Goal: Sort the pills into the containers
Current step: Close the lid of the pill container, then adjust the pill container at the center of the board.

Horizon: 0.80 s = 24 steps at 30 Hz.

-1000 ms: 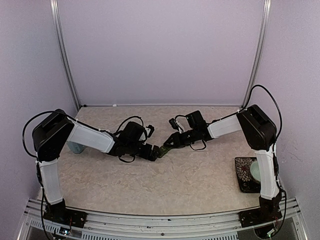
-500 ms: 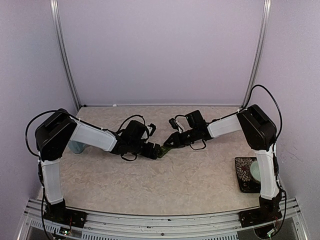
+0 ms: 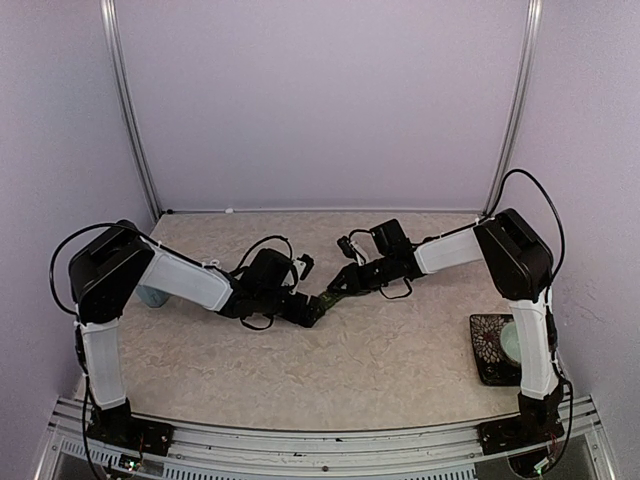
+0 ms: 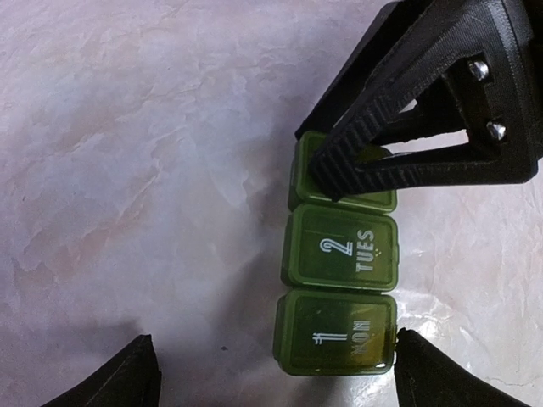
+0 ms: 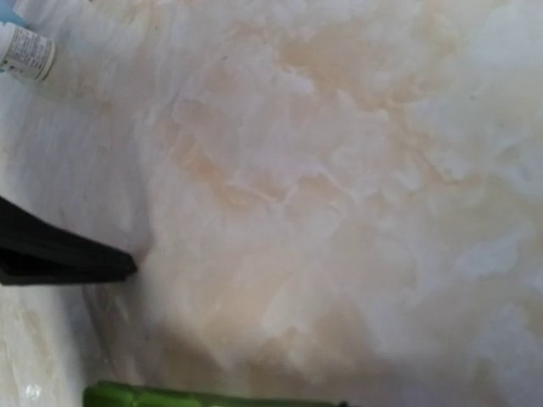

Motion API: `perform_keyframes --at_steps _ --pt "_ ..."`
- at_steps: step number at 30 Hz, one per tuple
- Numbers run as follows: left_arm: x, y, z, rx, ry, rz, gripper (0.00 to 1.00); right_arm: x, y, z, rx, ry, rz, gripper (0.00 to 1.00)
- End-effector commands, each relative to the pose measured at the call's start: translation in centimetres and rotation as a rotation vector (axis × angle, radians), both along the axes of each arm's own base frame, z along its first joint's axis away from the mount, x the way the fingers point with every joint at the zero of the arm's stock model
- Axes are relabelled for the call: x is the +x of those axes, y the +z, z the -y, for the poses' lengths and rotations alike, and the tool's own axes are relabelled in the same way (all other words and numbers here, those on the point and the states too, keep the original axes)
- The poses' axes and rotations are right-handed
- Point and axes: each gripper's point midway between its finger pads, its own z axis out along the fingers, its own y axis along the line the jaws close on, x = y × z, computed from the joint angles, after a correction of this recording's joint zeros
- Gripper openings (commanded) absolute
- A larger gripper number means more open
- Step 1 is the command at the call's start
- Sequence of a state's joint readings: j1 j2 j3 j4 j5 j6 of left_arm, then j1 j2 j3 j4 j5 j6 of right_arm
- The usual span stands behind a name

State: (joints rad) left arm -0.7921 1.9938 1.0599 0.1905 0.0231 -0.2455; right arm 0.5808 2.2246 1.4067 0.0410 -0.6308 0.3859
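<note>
The containers (image 4: pixel 339 284) are a dark green strip of three lidded boxes lying on the marble table; two lids read "1 MON" and "2 TUES". The left gripper (image 4: pixel 284 377) is open and straddles the MON end, its right fingertip (image 4: pixel 424 373) close beside that box. The right gripper (image 4: pixel 321 174) comes from the far side, its black ribbed fingers shut on the third box. From above, both grippers, left (image 3: pixel 312 308) and right (image 3: pixel 328 297), meet at the containers (image 3: pixel 320 303) mid-table. The right wrist view shows only a green edge of the containers (image 5: pixel 204 395). No pills are in view.
A light blue mug (image 3: pixel 150 296) stands at the left behind the left arm. A pale green bowl (image 3: pixel 512 340) sits on a dark patterned tray (image 3: pixel 488 350) at the right. A white labelled bottle (image 5: pixel 25 51) shows at the top left of the right wrist view.
The left arm has shifted a little toward the containers and its jaws have narrowed slightly. The right arm has not moved.
</note>
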Motion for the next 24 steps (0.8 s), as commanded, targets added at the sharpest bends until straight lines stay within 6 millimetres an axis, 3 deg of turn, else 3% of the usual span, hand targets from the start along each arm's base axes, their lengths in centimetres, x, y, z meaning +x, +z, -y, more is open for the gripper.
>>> perform_keyframes --at_steps 1,5,8,12,19,24 --pt "-0.2 -0.6 -3.3 0.049 0.072 -0.05 0.95 -1.4 -1.6 0.3 -0.064 0.001 -0.053 0.31" --pt "0.9 5.0 -3.4 -0.036 0.1 0.048 0.98 -1.8 -1.1 0.2 -0.048 0.001 -0.056 0.35" --pt "0.7 7.1 -3.4 -0.069 0.1 0.075 0.99 -2.2 -0.6 0.0 -0.044 0.004 -0.052 0.43" --pt "0.2 6.9 -3.5 -0.084 0.1 0.049 0.99 -3.1 0.1 -0.4 -0.033 0.0 -0.062 0.49" --pt "-0.7 4.9 -3.9 -0.083 0.104 0.015 0.99 -5.6 1.1 -0.9 0.029 0.015 -0.098 0.51" --pt "-1.5 4.3 -3.5 -0.073 -0.005 0.028 0.99 -6.5 0.9 -0.2 0.009 0.023 -0.07 0.56"
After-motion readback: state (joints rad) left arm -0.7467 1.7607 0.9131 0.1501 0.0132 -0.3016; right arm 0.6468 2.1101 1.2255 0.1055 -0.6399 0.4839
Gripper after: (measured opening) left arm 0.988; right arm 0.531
